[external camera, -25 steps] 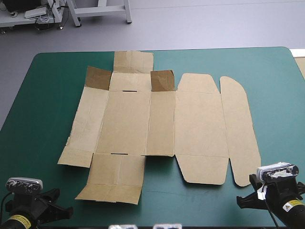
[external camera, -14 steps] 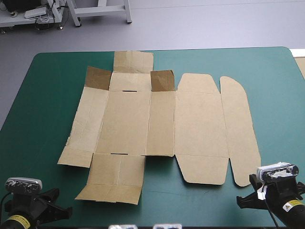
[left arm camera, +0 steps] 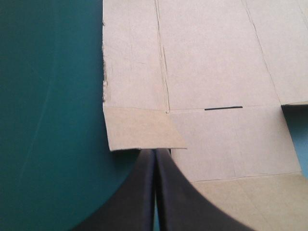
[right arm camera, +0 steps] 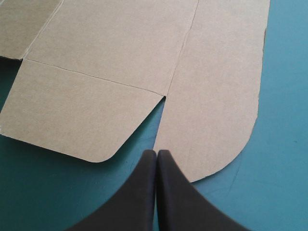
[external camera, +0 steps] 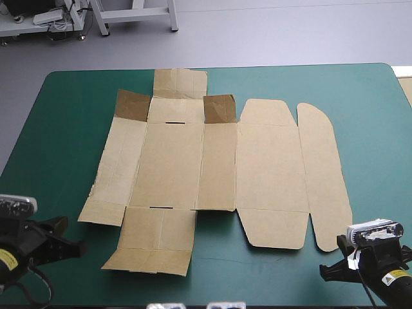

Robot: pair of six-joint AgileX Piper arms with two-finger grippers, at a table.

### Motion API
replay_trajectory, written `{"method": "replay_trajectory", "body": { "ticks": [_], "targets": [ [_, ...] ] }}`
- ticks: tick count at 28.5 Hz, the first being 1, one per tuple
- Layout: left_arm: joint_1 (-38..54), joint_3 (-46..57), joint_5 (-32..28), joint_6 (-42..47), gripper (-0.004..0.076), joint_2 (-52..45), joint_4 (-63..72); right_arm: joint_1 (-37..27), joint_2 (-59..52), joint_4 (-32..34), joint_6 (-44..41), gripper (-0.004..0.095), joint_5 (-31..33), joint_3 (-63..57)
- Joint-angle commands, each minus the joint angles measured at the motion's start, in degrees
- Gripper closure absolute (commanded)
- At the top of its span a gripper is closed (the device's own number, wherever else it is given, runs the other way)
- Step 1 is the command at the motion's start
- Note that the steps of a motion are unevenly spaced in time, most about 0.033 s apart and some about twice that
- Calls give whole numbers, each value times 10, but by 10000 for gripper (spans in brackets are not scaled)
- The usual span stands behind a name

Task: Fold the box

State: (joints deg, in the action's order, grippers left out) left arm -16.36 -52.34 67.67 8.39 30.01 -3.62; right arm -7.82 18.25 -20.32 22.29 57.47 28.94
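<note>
- Teal-green cover lay over the whole table (external camera: 64, 116), bare along its left, right and near margins.
- Brown board of the box (external camera: 187, 161) lay opened out flat in the middle of the table, its panels running side by side from left to right, none of its long walls raised.
- At the right end of the sheet lay a long strip with rounded ends (external camera: 325, 174), flat on the cover.
- On the near side a broad flap (external camera: 154, 241) stuck out towards the robot, also flat.
- At the far side two small corner flaps (external camera: 133, 105) stood tilted up, their inner faces in shadow.
- Left gripper (left arm camera: 155, 151) was at the table's near left corner, fingers pressed together into one point with nothing between them. The point hung well above the table, left of a small corner tab (left arm camera: 142, 127) of the box.
- Right gripper (right arm camera: 156, 153) was at the near right corner, likewise closed tight and empty-handed. Its point aimed at the notch between a rounded near flap (right arm camera: 77, 115) and the long strip.
- Neither tip touched the board.
- A thin slot (left arm camera: 223, 108) was cut in the fold just beyond the broad flap.
</note>
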Motion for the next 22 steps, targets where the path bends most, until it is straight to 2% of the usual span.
{"method": "replay_trajectory", "body": {
  "ticks": [1, 11, 14, 16, 19, 21, 22],
  "targets": [
    [0, -59, -31, -7, 733, 80, 0, 3, 7, -9, 4, 921, -33, 15],
    [1, -112, -108, -4, 733, 280, -34, 3, 7, -9, 4, 921, -33, 15],
    [26, -137, -123, -4, 732, 336, -27, 3, 7, -9, 4, 921, -32, 15],
    [61, -159, -129, -15, 729, 375, -10, 3, 7, -9, 4, 921, -32, 15],
    [134, -194, -125, -79, 729, 431, 73, 3, 7, -9, 4, 921, -32, 15],
    [197, -211, -121, -131, 729, 461, 160, 3, 7, -9, 4, 921, -32, 15],
    [259, -221, -114, -190, 729, 491, 254, 3, 7, -9, 4, 921, -32, 15]
  ]
}}
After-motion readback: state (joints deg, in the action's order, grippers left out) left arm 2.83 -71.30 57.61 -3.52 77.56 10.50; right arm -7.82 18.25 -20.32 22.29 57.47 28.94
